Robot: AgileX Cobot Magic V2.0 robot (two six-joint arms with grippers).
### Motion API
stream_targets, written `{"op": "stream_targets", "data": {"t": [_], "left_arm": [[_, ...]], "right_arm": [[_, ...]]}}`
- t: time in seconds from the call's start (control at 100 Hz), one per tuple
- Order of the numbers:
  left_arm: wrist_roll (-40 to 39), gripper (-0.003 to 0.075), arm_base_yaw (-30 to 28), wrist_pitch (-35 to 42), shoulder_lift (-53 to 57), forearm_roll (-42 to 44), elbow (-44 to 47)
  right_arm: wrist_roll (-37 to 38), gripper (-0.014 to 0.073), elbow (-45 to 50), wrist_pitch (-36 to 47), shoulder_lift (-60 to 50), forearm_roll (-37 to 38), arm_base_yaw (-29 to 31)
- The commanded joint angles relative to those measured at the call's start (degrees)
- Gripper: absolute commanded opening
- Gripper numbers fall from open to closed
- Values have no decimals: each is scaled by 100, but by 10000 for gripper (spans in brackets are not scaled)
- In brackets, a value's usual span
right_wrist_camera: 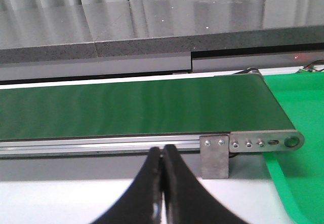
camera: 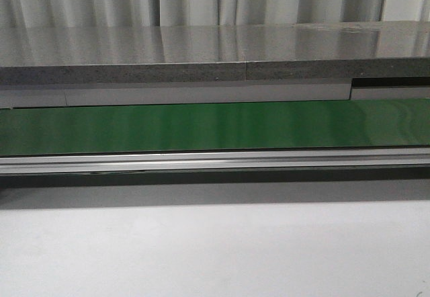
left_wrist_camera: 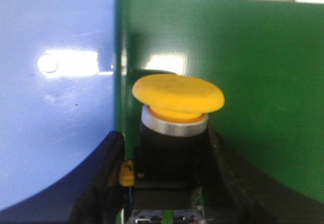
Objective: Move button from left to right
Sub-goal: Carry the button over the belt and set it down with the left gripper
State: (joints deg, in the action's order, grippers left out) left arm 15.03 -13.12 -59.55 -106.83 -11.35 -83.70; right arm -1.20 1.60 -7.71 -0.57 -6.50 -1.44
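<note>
The button stands upright between the two dark fingers of the left gripper. Its round yellow-orange cap sits above a silver collar and a black boxy body, with metallic contacts just visible at the base. The fingers flank the black body on both sides and appear to touch it, so the left gripper is judged to be clamped on the button. Whether the button rests on the belt or is lifted clear of it cannot be told. Behind the button, from 12 to 3 o'clock in the left wrist view, lies the green conveyor belt; from 9 to 11 o'clock lies a pale surface with a bright reflection.

In the right wrist view the right gripper has its fingers pressed together, holding nothing. It hangs over the pale surface in front of the belt, whose roller end lies at 3 o'clock, beside a green mat. The front view shows the belt bare, with neither arm nor button in sight.

Step in hand, as judged: the grasp at the left end of the belt. The next move calls for a secure hold on the body, then carriage rightward along the belt, or a release onto it. The right fingers would need to part before receiving anything.
</note>
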Motion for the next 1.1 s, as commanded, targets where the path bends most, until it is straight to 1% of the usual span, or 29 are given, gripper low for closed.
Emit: {"op": "stream_targets", "data": {"t": [0.0,0.12,0.19,0.24,0.26,0.28,0.29,0.31,0.33,0.38,0.4,0.42,0.43,0.47,0.53,0.69,0.89,1.09], "left_arm": [[3,12,124,36,252,-18,-173],[3,18,158,1,147,-18,-173],[3,66,158,-97,90,-18,-173],[3,132,158,-150,87,-18,-173],[3,182,158,-161,78,-31,-173],[3,210,158,-161,78,-31,-173],[3,239,158,-161,78,-31,-173],[3,272,158,-161,78,-40,-173],[3,338,158,-161,78,-40,-173],[3,439,158,-148,78,-66,-173],[3,501,158,-137,78,-76,-173],[3,529,158,-126,78,-76,-173],[3,555,158,-126,78,-76,-173],[3,620,158,-126,78,-76,-173],[3,676,158,-112,78,-76,-173],[3,665,158,-64,206,-227,-208],[23,660,219,64,758,-361,-208],[23,660,536,184,1502,-442,-164]], "right_arm": [[1,-67,-99,495,-110,19,-20],[1,-67,-99,495,-110,19,-20],[1,-67,-99,495,-110,19,-20],[1,-67,-99,495,-110,19,-20],[1,-67,-99,495,-110,19,-20],[1,-67,-99,495,-110,19,-20],[1,-67,-99,495,-110,19,-20],[1,-67,-99,495,-110,19,-20],[1,-67,-99,495,-110,19,-20],[1,-67,-99,495,-110,19,-20],[1,-67,-99,495,-110,19,-20],[1,-67,-99,495,-110,19,-20],[1,-67,-99,495,-110,19,-20],[1,-67,-99,495,-110,19,-20],[1,-67,-99,495,-110,19,-20],[1,-67,-99,495,-110,19,-20],[1,-67,-99,495,-110,19,-20],[1,-67,-99,495,-110,19,-20]]}}
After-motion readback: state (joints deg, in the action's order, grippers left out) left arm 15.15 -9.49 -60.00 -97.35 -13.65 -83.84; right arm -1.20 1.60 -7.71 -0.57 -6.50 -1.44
